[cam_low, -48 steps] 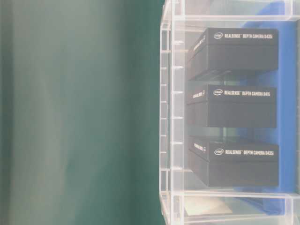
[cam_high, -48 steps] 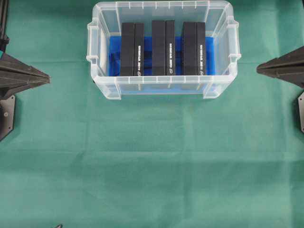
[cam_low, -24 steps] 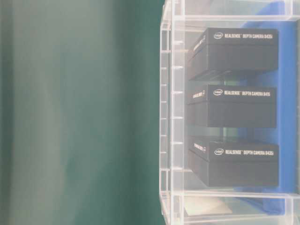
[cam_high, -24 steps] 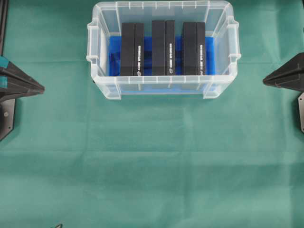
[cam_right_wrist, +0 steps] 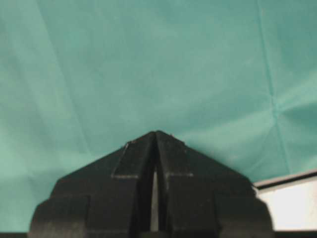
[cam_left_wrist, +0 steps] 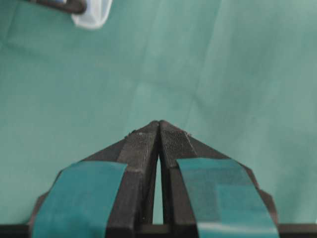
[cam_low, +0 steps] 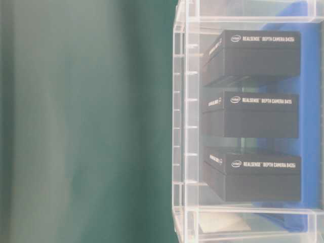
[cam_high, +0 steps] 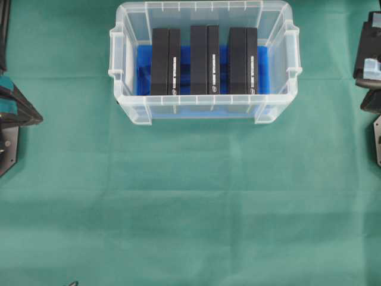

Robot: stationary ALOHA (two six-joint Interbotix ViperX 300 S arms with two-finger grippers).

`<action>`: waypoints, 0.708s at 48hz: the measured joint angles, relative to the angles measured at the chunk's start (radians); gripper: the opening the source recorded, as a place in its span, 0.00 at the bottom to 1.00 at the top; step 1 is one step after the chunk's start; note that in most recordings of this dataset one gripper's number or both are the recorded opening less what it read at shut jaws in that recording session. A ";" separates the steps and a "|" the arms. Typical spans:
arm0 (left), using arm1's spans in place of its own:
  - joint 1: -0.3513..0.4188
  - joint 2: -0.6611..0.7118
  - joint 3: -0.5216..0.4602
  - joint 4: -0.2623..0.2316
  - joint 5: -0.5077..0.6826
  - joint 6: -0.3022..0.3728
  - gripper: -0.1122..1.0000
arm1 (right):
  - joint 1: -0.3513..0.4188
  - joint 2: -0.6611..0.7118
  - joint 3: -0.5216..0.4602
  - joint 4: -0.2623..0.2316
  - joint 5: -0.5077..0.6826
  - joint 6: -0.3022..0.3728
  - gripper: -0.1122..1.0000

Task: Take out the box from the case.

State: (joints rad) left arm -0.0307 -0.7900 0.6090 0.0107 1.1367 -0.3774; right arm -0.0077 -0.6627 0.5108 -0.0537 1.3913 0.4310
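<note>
Currently, three black boxes [cam_high: 165, 61] are being kept on edge in a row across the case [cam_high: 205, 108], at the far middle of the green cloth [cam_high: 190, 208], spaced so that fingers could probably be slipped between them. Nothing is being gripped: the left gripper [cam_left_wrist: 159, 124] and the right gripper [cam_right_wrist: 156, 133] are being held clenched and empty, well apart from the case, at the left and right edges.

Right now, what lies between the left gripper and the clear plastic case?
Overhead, only bare green cloth separates the shut left gripper from the clear plastic case.
</note>
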 measured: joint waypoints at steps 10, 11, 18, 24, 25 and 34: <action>0.000 0.011 -0.038 0.000 0.025 -0.005 0.11 | 0.000 0.017 -0.006 -0.002 0.002 0.023 0.10; 0.000 0.009 -0.040 0.000 0.025 -0.006 0.11 | 0.000 0.018 -0.006 -0.002 0.003 0.028 0.10; 0.000 0.011 -0.044 0.000 0.038 -0.040 0.11 | 0.000 0.034 -0.008 -0.002 0.003 0.080 0.10; 0.005 0.012 -0.048 -0.002 0.041 -0.170 0.11 | 0.000 0.048 -0.012 -0.002 0.006 0.201 0.10; 0.006 0.014 -0.048 -0.002 0.041 -0.204 0.11 | 0.000 0.051 -0.012 -0.002 0.009 0.241 0.10; 0.009 0.015 -0.048 0.003 0.054 -0.535 0.11 | -0.003 0.066 -0.015 -0.014 0.029 0.589 0.10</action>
State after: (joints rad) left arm -0.0215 -0.7747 0.5614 0.0138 1.1904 -0.9127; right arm -0.0107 -0.5967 0.4955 -0.0675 1.4205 1.0201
